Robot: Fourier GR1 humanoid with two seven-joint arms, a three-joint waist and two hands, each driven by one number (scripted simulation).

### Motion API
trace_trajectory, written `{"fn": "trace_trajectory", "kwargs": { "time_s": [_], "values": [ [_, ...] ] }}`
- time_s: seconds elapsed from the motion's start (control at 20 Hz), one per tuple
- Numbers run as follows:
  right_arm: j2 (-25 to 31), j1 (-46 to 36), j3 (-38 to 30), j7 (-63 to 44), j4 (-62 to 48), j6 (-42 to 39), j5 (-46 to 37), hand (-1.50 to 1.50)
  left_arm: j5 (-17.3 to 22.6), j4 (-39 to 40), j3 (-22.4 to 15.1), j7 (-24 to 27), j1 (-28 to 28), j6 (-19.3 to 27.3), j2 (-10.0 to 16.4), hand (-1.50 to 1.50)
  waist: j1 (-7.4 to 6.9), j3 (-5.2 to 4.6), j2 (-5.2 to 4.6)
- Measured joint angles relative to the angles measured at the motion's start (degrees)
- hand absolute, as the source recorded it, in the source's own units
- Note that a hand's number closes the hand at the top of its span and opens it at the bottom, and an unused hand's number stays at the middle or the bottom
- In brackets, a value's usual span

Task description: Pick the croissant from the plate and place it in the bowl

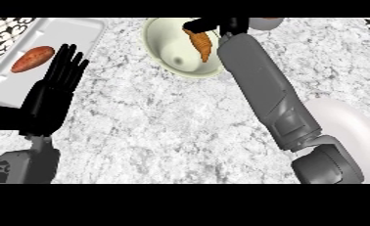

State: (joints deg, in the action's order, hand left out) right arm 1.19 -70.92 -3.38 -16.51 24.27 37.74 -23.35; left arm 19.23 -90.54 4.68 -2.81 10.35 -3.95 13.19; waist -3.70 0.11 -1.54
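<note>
Up at the top, right hand (pixel 225 24), over the far side of the bowl (pixel 155 44). Fingers curled round the top end of the croissant (pixel 203 47), pinching it. Croissant off the plate (pixel 339 117), hanging long-ways with its thin tip pointing down, inside the ring of the bowl's rim, near the right side. Hard to tell if touching the bowl's wall or not. Orange-brown against the pale bowl.

Grey right arm (pixel 256 76) slanting up from the lower right, covering the bowl's right edge and part of the plate. Plate white and round, low on the right, half out of view.

Over at the other side, left hand (pixel 49 100), open, fingers straight and pointing up, holding nothing, resting. Fingertips lying over the edge of a white tray (pixel 69 27). In the tray, a reddish sweet potato (pixel 33 58), just beside those fingers, not touching as far as can be seen.

Bowl and tray apart, with speckled grey counter (pixel 166 122) between.
</note>
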Motion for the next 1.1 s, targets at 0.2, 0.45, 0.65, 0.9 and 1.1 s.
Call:
{"fn": "trace_trajectory", "kwargs": {
  "time_s": [0.2, 0.45, 0.65, 0.9, 1.1],
  "values": [
    [1.08, 2.0, -3.76, 5.12, 1.4, 2.65, 3.05, -1.5, 0.48, -0.94, 1.02, -1.15, -0.73, 0.16, 0.66, 0.0, 1.15, -0.07, 0.66],
    [3.62, 6.17, -5.71, 7.28, 5.61, 1.7, 5.37, -1.5, -0.08, -1.6, 1.79, -0.87, -2.41, 0.89, 0.46, 0.0, 2.8, -0.19, 1.52],
    [6.47, 13.23, -5.08, 6.04, 13.42, -2.52, 6.66, -1.5, 0.19, -1.76, 3.06, -1.01, -3.88, 0.47, 1.16, 0.0, 4.23, -0.15, 1.94],
    [9.64, 24.85, -3.24, 3.19, 27.65, -8.56, 8.34, -1.5, 0.1, -2.26, 3.34, -1.28, -4.37, 0.74, 0.72, 0.0, 5.09, -0.14, 2.16],
    [12.17, 35.56, -2.2, 1.19, 40.26, -13.88, 10.59, -1.5, -0.09, -1.21, 3.63, 0.0, -4.64, 0.16, 0.37, 0.0, 5.32, -0.15, 2.15]
  ]
}}
